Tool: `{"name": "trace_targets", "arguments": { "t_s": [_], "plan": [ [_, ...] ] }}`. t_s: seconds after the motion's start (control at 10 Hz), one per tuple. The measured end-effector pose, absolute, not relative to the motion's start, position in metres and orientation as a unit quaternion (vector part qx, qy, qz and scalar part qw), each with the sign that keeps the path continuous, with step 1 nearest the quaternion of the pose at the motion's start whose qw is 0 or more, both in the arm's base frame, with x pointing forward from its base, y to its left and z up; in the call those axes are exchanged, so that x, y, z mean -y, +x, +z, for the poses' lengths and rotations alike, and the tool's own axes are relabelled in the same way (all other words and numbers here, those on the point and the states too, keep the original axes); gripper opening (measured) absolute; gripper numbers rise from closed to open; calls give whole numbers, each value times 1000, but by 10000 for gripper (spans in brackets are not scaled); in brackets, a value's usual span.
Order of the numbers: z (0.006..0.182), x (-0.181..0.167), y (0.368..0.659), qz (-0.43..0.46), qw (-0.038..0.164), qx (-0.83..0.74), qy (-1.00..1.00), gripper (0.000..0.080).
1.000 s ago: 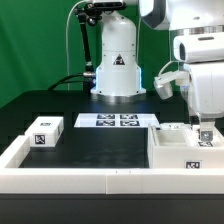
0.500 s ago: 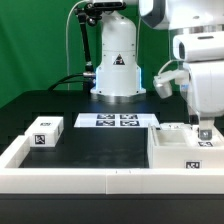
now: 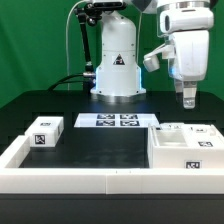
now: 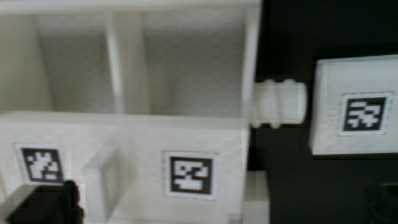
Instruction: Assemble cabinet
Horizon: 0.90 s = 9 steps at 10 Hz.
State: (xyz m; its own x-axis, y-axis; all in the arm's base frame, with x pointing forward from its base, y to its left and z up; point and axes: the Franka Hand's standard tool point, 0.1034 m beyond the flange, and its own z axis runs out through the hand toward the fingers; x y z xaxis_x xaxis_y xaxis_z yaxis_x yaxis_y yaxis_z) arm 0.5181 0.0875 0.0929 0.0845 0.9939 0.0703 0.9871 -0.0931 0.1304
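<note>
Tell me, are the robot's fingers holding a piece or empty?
Empty: the fingers hang in the air above the cabinet body, no piece in them.

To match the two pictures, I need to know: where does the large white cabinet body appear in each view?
Exterior view: the cabinet body stands at the exterior view's right, near the front, with the gripper hanging above it.
Wrist view: the cabinet body fills most of the picture, seen close, its inner dividers showing.
Shared landmark: the black table beside the body.
</note>
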Motion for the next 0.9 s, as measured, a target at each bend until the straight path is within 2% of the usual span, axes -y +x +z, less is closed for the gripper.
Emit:
{"name": "trace_targets", "arguments": {
  "t_s": [0.3, 0.5, 0.7, 0.9],
  "plan": [
    [91, -88, 516, 70, 23, -670, 738, 797],
    [78, -91, 485, 61, 13, -651, 756, 797],
    [73, -96, 466, 49, 6, -647, 761, 797],
    [72, -98, 459, 30, 0, -644, 765, 797]
  ]
}}
